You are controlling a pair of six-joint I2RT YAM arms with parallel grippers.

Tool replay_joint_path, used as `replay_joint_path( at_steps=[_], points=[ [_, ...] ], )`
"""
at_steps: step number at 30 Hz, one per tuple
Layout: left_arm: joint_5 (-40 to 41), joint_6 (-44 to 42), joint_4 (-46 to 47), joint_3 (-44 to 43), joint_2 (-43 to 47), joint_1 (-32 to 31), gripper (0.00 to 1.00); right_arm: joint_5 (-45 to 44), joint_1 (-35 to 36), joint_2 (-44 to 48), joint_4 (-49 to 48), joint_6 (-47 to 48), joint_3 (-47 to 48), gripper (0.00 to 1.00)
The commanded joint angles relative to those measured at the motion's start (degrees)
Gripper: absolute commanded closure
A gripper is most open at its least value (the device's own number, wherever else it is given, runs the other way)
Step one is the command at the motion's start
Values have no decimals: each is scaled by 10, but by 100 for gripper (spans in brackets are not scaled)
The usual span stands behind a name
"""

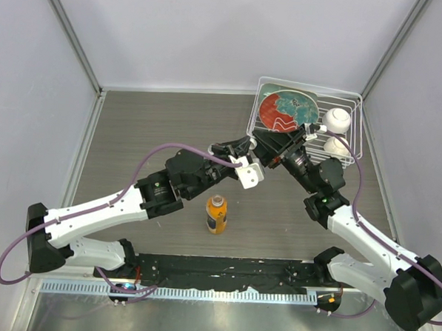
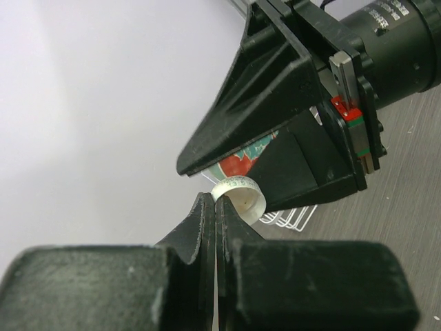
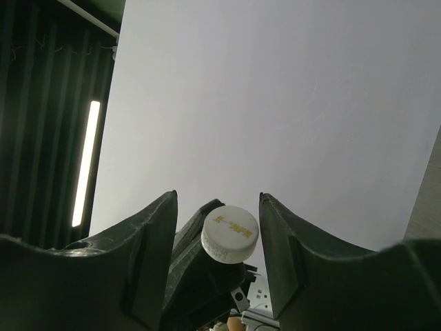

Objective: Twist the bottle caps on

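Step in hand, as judged: a mid-air hand-over of the white cap (image 2: 241, 198) from one arm to the other, ahead of any screwing. The left gripper (image 2: 215, 205) has its jaws pressed together, and they pinch the cap by its rim at their very tips. The cap's open side faces the left wrist camera and its printed top faces the right wrist camera. The right gripper (image 3: 219, 196) has its jaws spread, one on each side of the cap; the cap sits between them, nearer the right-hand jaw in that view, with a gap showing on both sides. The orange bottle (image 1: 217, 213) stands upright on the table (image 1: 134, 131), nearer than the meeting grippers and apart from them. No clear bottle can be made out. The next move calls for the right jaws to close squarely on the cap's wall before the left ones let go; a skewed grip risks dropping it.
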State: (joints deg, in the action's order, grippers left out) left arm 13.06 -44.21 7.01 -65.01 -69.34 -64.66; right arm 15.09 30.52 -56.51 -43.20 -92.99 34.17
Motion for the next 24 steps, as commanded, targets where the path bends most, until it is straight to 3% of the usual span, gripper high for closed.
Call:
replay_joint_path(
  at_steps=[1,9,16,24],
  points=[
    [-1,-4,53,-26,21,0,100,15,11,-5,4,18,8,44],
    [-3,2,38,-13,32,0,100,10,11,-9,-12,13,8,45],
    [-4,1,48,10,40,0,100,18,12,-4,-9,12,22,53],
    [-6,1,51,22,40,0,100,23,23,-4,-9,14,30,55]
  ],
)
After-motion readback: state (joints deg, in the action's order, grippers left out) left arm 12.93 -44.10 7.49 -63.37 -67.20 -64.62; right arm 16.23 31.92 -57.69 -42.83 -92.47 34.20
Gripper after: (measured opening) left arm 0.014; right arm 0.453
